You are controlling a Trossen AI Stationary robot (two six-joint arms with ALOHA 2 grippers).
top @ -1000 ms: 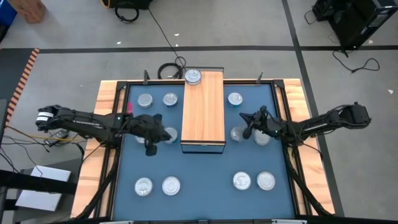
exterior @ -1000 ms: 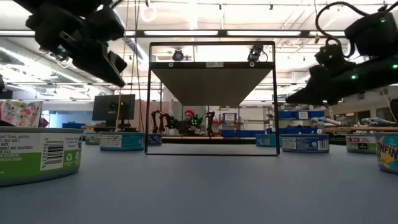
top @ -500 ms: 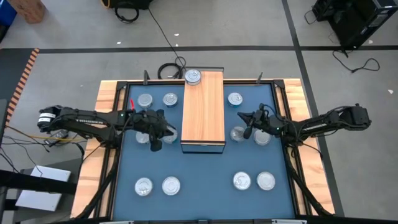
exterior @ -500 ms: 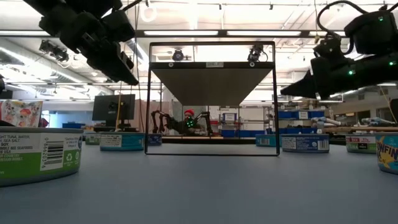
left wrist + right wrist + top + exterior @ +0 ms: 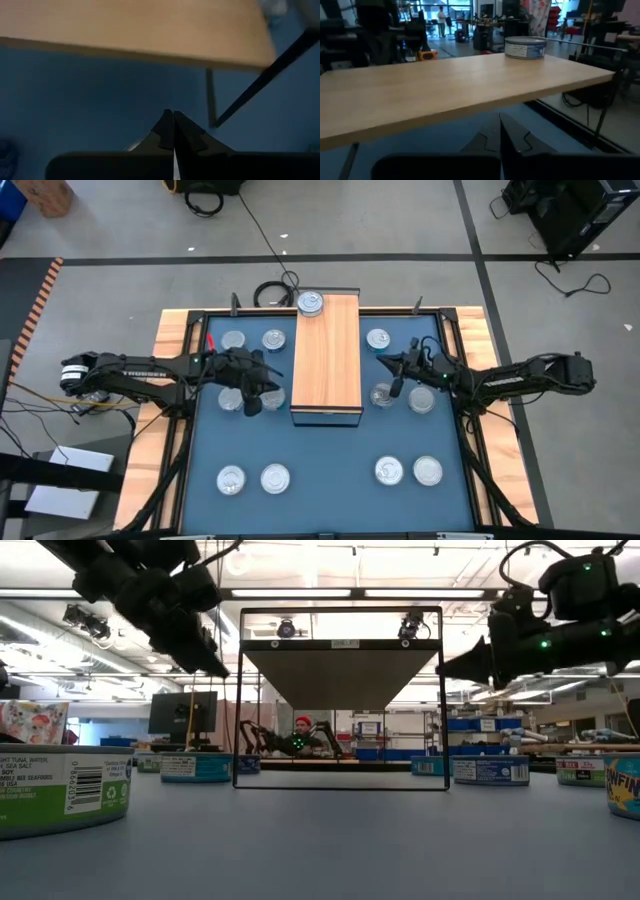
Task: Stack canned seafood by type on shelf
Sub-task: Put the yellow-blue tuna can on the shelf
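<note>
Both arms have crept inward and toward the far end of the table over the last second — the left gripper (image 5: 252, 406), which hung beside the shelf's near corner, now sits closer in against the shelf's left edge, and the right one has slid up its side a little.

On the left, the arm stretches nearly flat across the wooden table frame (image 5: 172, 330), its wrist bent so the left gripper points down over the blue mat (image 5: 330, 470), just beside a tin (image 5: 231, 400). Its fingers (image 5: 172, 131) are pressed together with nothing between them.

In the middle stands the shelf (image 5: 326, 360), long and wood-topped, with a single can (image 5: 310, 303) resting at its far end — the wrist view shows a blue label on it. Two tins (image 5: 252, 340) lie left of the shelf toward the far edge, and two more (image 5: 253, 478) near the front left.

On the right, the other arm reaches in low from the table's edge, elbow out, and the right gripper (image 5: 394, 388) hovers level with the shelf's top beside its right edge, over a tin (image 5: 381, 395). Its fingers (image 5: 506, 134) are closed on nothing. Another tin (image 5: 377, 339) lies farther back, one (image 5: 421, 401) under the forearm, and a pair (image 5: 408, 471) near the front right.
</note>
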